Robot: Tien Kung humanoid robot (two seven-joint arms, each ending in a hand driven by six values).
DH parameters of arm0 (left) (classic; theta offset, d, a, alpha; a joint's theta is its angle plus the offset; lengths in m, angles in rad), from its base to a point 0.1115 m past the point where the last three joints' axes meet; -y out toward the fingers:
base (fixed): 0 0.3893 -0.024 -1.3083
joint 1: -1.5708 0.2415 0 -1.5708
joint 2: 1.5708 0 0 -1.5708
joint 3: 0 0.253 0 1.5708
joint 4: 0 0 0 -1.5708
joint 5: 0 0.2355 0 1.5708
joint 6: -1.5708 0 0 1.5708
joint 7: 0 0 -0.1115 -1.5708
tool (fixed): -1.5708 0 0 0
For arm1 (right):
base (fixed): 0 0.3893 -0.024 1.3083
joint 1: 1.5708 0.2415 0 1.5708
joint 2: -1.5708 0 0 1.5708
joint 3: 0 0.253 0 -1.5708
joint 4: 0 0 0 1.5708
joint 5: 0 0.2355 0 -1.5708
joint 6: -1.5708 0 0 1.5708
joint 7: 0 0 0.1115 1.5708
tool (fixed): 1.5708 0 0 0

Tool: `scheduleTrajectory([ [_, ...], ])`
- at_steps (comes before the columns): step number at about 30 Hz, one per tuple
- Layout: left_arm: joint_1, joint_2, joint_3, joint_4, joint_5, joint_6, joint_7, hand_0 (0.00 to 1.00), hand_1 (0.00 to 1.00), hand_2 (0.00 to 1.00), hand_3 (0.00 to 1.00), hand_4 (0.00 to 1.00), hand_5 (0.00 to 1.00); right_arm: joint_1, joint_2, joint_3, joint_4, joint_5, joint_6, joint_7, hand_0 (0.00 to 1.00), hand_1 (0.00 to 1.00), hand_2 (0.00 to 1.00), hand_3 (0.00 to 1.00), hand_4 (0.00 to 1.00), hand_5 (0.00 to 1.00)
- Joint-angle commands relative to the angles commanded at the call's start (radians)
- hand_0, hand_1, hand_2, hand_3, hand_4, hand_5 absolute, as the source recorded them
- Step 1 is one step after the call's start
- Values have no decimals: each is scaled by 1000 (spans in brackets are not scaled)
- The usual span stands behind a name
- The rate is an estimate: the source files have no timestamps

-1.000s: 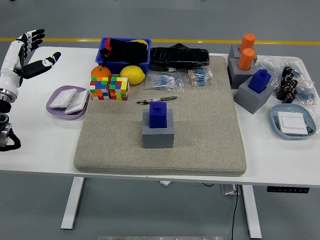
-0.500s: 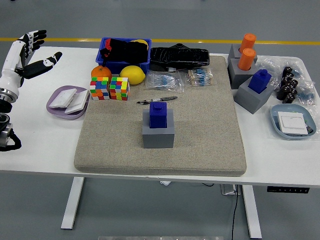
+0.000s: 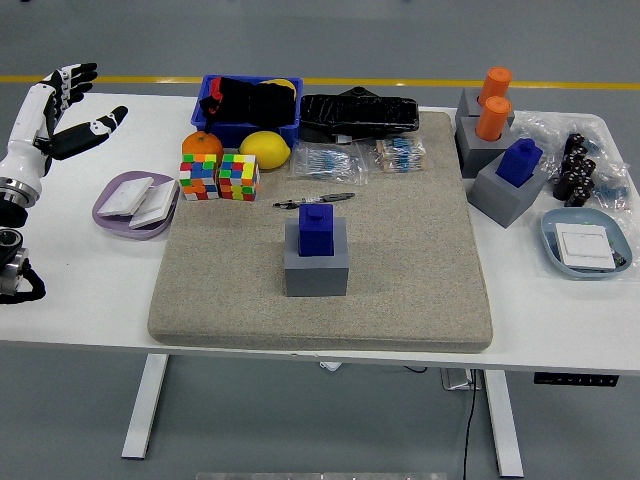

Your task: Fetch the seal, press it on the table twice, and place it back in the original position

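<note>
A blue seal point(image 3: 316, 229) stands upright in a grey block holder point(image 3: 316, 262) in the middle of the beige mat point(image 3: 400, 260). A second blue seal point(image 3: 519, 162) sits in another grey holder point(image 3: 506, 190) at the right, beside two orange seals point(image 3: 494, 104). My left hand point(image 3: 68, 108) is raised over the far left end of the table, fingers spread, holding nothing, well away from the central seal. The right hand is out of the picture.
A purple dish point(image 3: 135, 205) with white pads lies left of the mat. Two colour cubes point(image 3: 219, 176), an orange point(image 3: 202, 145), a lemon point(image 3: 265, 149), a blue bin point(image 3: 249, 110), a black bag point(image 3: 358, 112), a pen point(image 3: 314, 200) and small packets point(image 3: 400, 154) line the back. A blue dish point(image 3: 586, 243) sits right.
My left hand has drifted slightly to the right at the table's left end, still spread. Nothing on the table has moved.
</note>
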Motion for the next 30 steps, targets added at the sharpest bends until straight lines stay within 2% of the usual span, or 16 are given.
scheduleTrajectory([
  [9, 21, 3, -10, 0, -10, 2, -9, 861, 870, 856, 833, 822, 236, 21, -7, -32, 0, 31, 13, 2, 786, 684, 662, 618, 792, 450],
  [24, 14, 8, -12, 2, -16, 0, -6, 859, 867, 854, 823, 821, 237, 30, -12, -49, 0, 49, 19, -6, 786, 689, 666, 618, 792, 448],
  [28, 6, 17, -11, -6, -17, -2, -7, 859, 867, 854, 823, 821, 237, 23, -6, -17, 0, 12, 38, 9, 786, 689, 666, 618, 792, 448],
  [29, 4, 19, -11, -8, -18, -2, -8, 857, 866, 854, 820, 821, 237, 22, -6, -13, 0, 5, 39, 10, 796, 706, 685, 624, 858, 454],
  [30, 0, 24, -11, -11, -19, -1, -7, 857, 866, 854, 820, 821, 237, 20, -8, -10, 0, 2, 42, 12, 796, 706, 685, 624, 858, 454],
])
